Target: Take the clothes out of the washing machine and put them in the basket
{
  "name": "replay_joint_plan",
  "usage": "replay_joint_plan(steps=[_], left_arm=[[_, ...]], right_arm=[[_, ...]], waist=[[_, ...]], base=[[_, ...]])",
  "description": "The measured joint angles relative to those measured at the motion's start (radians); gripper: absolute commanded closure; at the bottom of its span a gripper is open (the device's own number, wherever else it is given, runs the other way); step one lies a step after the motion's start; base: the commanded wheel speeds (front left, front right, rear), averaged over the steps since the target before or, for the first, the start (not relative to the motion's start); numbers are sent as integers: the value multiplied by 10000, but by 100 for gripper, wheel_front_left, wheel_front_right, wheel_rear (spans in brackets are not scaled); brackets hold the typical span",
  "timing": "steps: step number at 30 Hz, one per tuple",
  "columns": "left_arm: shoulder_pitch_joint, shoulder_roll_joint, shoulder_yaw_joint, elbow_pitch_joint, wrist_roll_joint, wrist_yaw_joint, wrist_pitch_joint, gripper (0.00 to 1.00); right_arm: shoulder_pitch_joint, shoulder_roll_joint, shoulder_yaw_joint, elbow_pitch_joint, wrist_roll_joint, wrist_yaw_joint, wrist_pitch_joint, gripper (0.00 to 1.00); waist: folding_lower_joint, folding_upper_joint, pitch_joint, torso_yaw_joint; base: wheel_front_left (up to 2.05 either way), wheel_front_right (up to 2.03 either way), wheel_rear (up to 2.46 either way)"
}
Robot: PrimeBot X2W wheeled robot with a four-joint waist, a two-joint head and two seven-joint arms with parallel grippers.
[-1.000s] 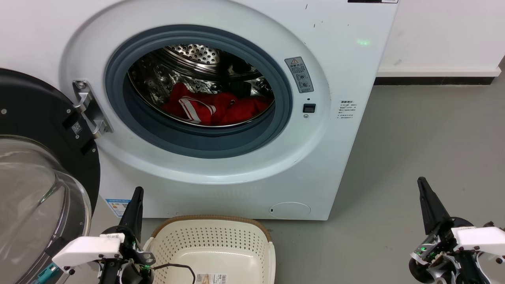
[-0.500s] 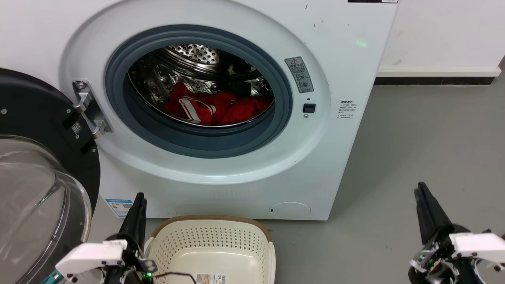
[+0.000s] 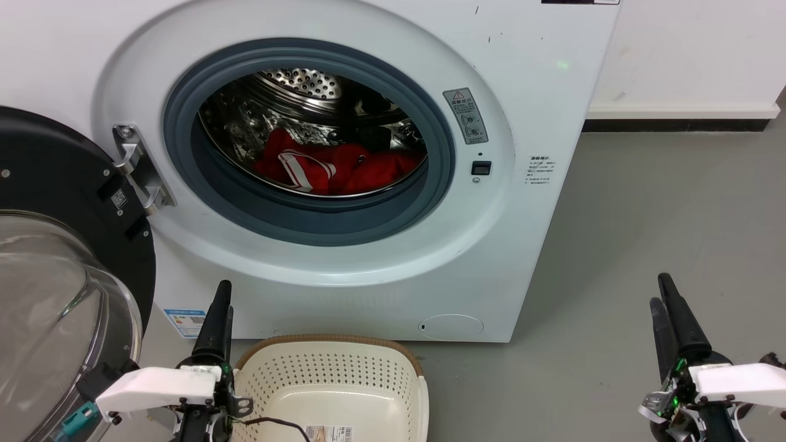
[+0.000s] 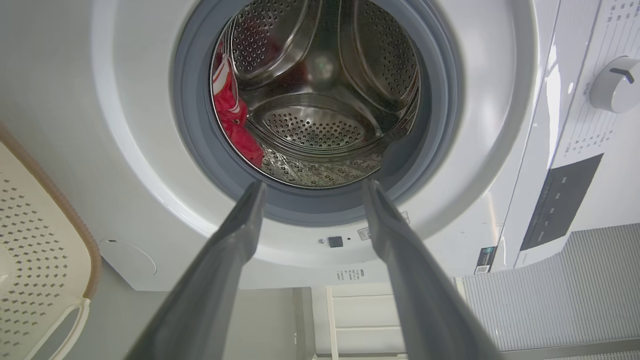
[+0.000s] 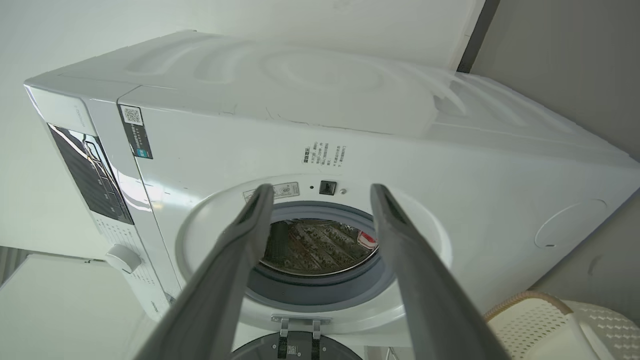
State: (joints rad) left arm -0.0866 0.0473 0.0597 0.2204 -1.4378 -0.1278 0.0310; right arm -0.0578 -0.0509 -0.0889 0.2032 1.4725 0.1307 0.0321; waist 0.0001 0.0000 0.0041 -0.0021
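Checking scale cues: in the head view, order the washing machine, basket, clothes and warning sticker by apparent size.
1. washing machine
2. basket
3. clothes
4. warning sticker
Basket over clothes is unsure: it sits nearer the camera; the clothes lie partly hidden.

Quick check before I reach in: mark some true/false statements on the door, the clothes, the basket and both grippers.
1. The washing machine door stands open. True.
2. The clothes lie in the basket. False: they lie in the drum.
3. The left gripper is shut on a garment. False: it is open and holds nothing.
4. The right gripper is open. True.
5. The basket stands on the floor in front of the machine. True.
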Motion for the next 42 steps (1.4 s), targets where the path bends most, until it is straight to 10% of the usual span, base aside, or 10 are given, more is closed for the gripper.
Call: replay_joint_plan(steps=[42], left_arm=[[-259,10,-897,-790,8055,224,-1478,0]], right_arm=[[460,4,554,-1256,-9145,0,-1457,0]], waist=[[0,0,-17,153]], base=[[0,0,0]])
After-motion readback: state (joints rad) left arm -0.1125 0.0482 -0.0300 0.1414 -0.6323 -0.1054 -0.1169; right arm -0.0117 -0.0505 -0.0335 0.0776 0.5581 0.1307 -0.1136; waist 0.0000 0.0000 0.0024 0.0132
